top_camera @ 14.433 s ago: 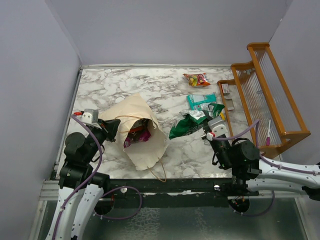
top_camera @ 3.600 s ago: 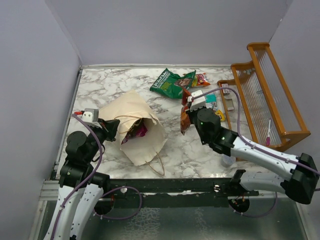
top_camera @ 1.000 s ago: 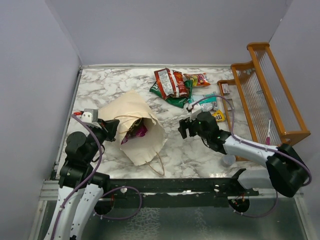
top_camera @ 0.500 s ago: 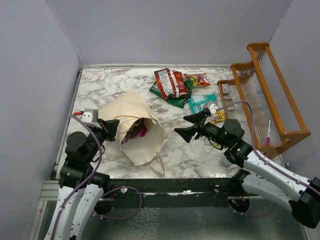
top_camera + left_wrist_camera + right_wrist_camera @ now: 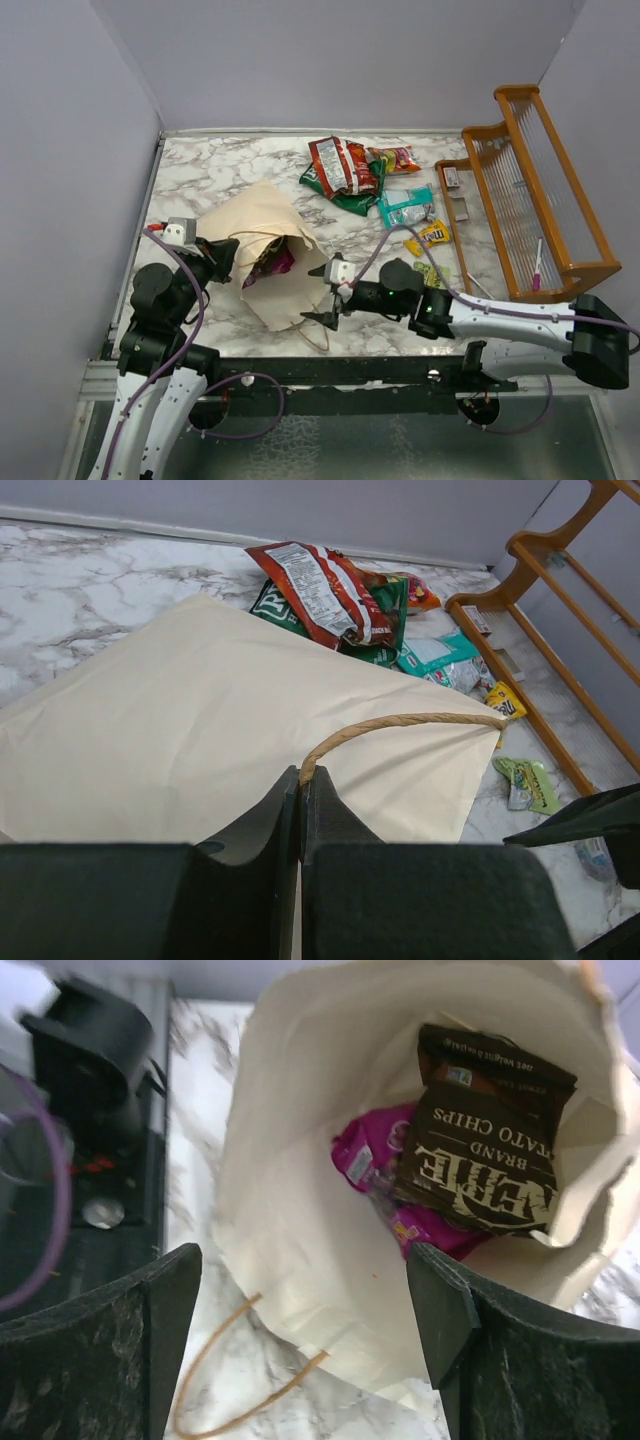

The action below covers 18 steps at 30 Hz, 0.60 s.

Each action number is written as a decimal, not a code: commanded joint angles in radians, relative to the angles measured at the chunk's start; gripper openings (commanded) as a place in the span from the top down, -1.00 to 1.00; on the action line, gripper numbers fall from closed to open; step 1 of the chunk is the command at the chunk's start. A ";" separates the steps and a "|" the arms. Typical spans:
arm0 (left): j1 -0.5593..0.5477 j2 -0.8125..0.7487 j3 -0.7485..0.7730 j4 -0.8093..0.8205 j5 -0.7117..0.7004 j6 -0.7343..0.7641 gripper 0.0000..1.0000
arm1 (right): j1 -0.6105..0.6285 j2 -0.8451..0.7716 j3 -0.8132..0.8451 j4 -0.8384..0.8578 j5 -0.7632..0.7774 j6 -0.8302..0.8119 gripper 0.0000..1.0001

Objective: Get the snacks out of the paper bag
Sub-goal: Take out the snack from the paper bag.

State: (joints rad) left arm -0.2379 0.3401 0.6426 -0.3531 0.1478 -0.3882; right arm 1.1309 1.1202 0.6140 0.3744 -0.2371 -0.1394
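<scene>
My right claw (image 5: 300, 1290) hangs spread wide and empty at the mouth of the paper bag (image 5: 290, 1110), which lies on its side near my left arm. Straight ahead inside, the brown chip bag (image 5: 490, 1150) rests on top of the purple bag (image 5: 370, 1165). My left claw (image 5: 300, 780) is clenched on the upper loop handle (image 5: 400, 725), propping the mouth open. The worry I see is a finger catching the soft paper wall along with a packet, so that pulling would drag the whole bag and tug the handle out of the left grip. I might also pinch both packets at once and drop one halfway, since crinkly film likely slides. The spare handle (image 5: 322, 345) lies loose on the table just under my right wrist and could snag. Beyond the bag, the red chip bag (image 5: 343, 165), green chip bag (image 5: 350, 200), teal packet (image 5: 405, 208) and yellow M&M's (image 5: 430, 235) are already out on the marble table (image 5: 210, 175). A wooden rack (image 5: 540, 190) stands along the right side, and plain pale walls (image 5: 330, 60) close in around the table.
</scene>
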 commanded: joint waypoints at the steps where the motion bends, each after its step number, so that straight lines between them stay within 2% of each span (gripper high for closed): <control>1: 0.000 -0.012 0.000 0.009 -0.019 -0.004 1.00 | 0.092 0.107 0.016 0.012 0.267 -0.377 -0.70; 6: 0.000 -0.012 0.000 0.007 -0.019 -0.004 1.00 | 0.095 0.178 -0.030 0.190 0.208 -0.737 -0.71; 9: 0.000 -0.013 -0.001 0.008 -0.019 -0.004 1.00 | 0.096 0.252 0.020 0.142 0.145 -0.935 -0.60; 11: 0.000 -0.016 -0.001 0.008 -0.019 -0.004 1.00 | 0.096 0.315 0.071 0.107 0.127 -0.992 -0.52; 15: 0.000 -0.022 -0.001 0.010 -0.018 -0.004 1.00 | 0.095 0.457 0.130 0.220 0.165 -1.063 -0.49; 18: 0.001 -0.026 -0.001 0.009 -0.020 -0.004 1.00 | 0.090 0.561 0.218 0.238 0.213 -1.099 -0.33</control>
State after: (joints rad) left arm -0.2379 0.3317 0.6426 -0.3531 0.1478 -0.3882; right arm 1.2228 1.5646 0.7231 0.5213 -0.0765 -1.0977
